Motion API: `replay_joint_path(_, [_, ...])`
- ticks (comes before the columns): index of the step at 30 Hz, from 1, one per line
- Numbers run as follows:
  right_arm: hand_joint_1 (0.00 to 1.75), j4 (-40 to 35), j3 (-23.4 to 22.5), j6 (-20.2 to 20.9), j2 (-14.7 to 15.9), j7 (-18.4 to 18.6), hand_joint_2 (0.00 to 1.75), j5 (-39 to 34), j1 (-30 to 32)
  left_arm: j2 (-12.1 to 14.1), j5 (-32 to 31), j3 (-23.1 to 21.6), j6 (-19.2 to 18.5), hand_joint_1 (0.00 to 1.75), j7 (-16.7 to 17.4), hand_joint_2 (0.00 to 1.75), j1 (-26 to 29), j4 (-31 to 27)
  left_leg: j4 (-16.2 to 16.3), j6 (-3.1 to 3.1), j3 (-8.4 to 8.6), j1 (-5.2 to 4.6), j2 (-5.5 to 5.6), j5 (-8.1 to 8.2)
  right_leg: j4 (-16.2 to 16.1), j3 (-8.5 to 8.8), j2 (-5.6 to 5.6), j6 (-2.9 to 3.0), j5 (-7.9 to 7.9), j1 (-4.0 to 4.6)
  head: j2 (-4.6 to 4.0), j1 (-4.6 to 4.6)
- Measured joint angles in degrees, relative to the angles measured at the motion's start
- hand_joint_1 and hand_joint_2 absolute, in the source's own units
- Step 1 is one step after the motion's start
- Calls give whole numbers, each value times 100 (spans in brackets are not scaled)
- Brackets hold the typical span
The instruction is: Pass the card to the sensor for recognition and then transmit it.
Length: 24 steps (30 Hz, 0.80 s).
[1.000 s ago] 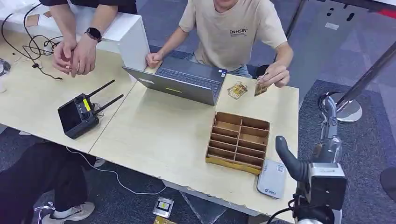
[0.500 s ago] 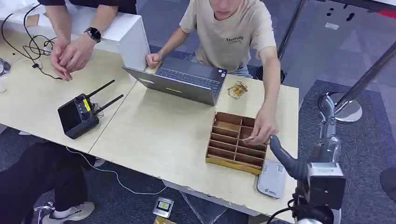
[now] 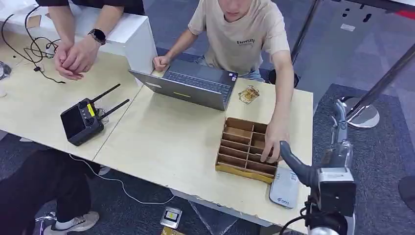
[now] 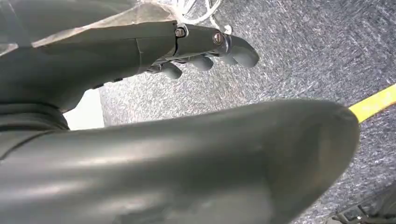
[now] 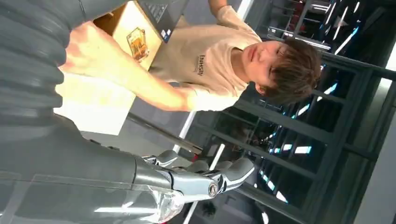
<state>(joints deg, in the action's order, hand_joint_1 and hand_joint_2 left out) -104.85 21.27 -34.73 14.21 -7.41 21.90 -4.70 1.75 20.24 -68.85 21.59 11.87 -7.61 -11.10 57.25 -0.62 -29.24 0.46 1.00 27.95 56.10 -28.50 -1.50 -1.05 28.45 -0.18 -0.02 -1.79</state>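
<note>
A shallow brown wooden organiser tray (image 3: 248, 149), split into two columns of narrow slots, sits on a pale wooden table (image 3: 171, 142). A person in a beige T-shirt (image 3: 242, 36) reaches across and presses a hand (image 3: 273, 142) into the tray's right-hand slots; whether a card lies under that hand cannot be told, and the other slots look empty. A small yellow-patterned card (image 3: 249, 94) lies flat on the table beyond the tray, beside an open grey laptop (image 3: 188, 85). Just in front of the tray, at the table's near edge, rests a white rounded card sensor (image 3: 284, 187). The robot's right hand (image 3: 337, 147) is raised beside the tray's right end, fingers extended and apart, holding nothing. The left hand (image 4: 201, 51) hangs over grey carpet with its fingers nearly straight, empty.
</note>
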Motion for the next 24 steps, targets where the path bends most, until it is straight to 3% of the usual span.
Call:
replay_joint_path(6, [0,192,140,-37,-103,205,175,347,-145,107,-9,0,-96,0,-15,0,-17,0,0,0,1,1,0,0,1,1,-1,0,0,1,0,-2])
replay_joint_path(24, [0,841,424,-426,-18,670,175,1339,1,177,17,9,-118,0,-7,0,-21,0,0,0,2,0,0,0,1,0,-1,0,0,0,0,-2])
